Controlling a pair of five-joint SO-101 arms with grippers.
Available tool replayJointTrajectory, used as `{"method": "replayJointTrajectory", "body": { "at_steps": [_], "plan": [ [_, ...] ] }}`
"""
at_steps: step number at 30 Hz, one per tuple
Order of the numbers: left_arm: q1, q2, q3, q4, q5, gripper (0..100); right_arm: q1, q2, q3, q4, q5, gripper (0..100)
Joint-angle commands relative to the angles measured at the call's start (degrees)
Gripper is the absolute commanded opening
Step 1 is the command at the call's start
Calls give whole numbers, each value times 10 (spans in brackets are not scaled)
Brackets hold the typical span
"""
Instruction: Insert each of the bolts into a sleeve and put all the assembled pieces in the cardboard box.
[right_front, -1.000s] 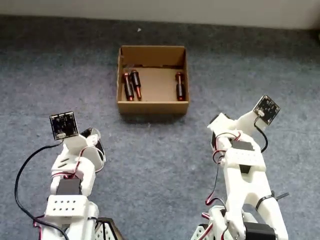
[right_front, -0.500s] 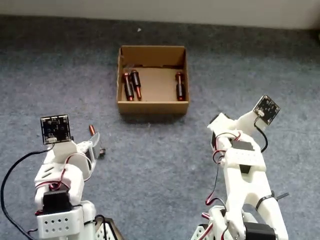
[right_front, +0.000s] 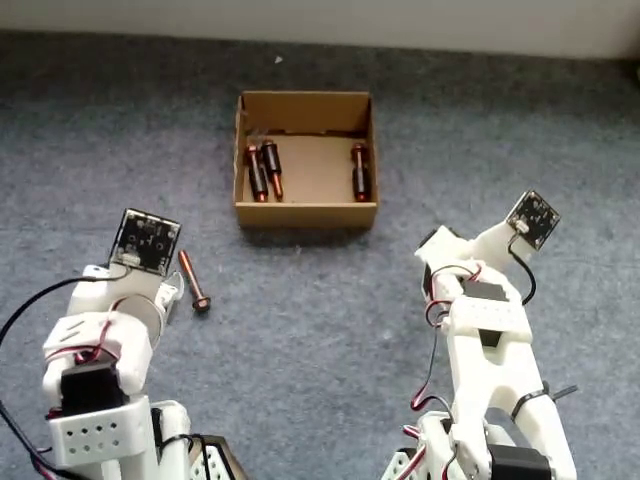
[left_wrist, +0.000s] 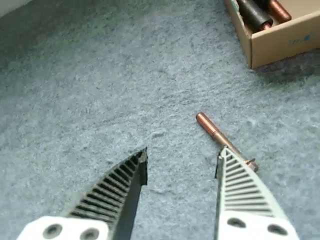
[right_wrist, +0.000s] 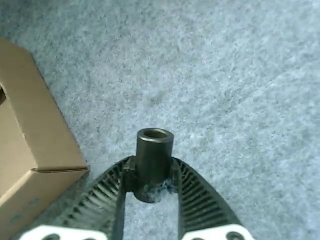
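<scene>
A copper bolt (right_front: 192, 280) lies loose on the grey carpet in front of the cardboard box (right_front: 305, 214). My left gripper (left_wrist: 181, 161) is open well above the carpet. One of its fingertips (left_wrist: 223, 159) overlaps the bolt (left_wrist: 220, 137) in my wrist view from well above it, and the bolt lies outside the gap. My right gripper (right_wrist: 152, 172) is shut on a dark sleeve (right_wrist: 154, 159), held upright with its open bore showing. It hovers to the right of the box (right_wrist: 35, 145). Three assembled pieces (right_front: 265, 171) (right_front: 360, 172) lie inside the box.
Grey carpet covers the whole work area, with a pale wall edge (right_front: 400, 20) at the back. A corner of the box (left_wrist: 280, 45) with two pieces in it stands beyond the bolt. The right arm (right_front: 485, 330) rises from the front right.
The left arm has swung to the left and turned, and the copper bolt has come into sight on the carpet beside it. The right arm with its sleeve has not moved.
</scene>
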Motion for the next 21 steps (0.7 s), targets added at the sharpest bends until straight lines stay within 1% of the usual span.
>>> {"method": "replayJointTrajectory", "body": {
  "at_steps": [1, 4, 8, 11, 13, 15, 17, 21],
  "plan": [
    [-5, 166, -128, 2, -114, 229, 7, -30, -6, -12, -5, 5],
    [-5, 281, -193, 2, -241, 229, 7, -30, -6, -12, -4, 5],
    [-6, 413, -247, 2, -423, 229, 7, -30, -7, -12, -4, 5],
    [-5, 484, -273, -1, -515, 229, 7, -30, -7, -12, -4, 5],
    [-5, 522, -284, -3, -562, 252, 7, -30, -8, -12, -4, 5],
    [-5, 556, -293, -3, -593, 288, 7, -30, -8, -12, -3, 5],
    [3, 584, -303, -6, -603, 299, 7, -30, -8, -12, -3, 5],
    [36, 633, -311, -38, -603, 298, 7, -29, -10, -12, -3, 5]
  ]
}}
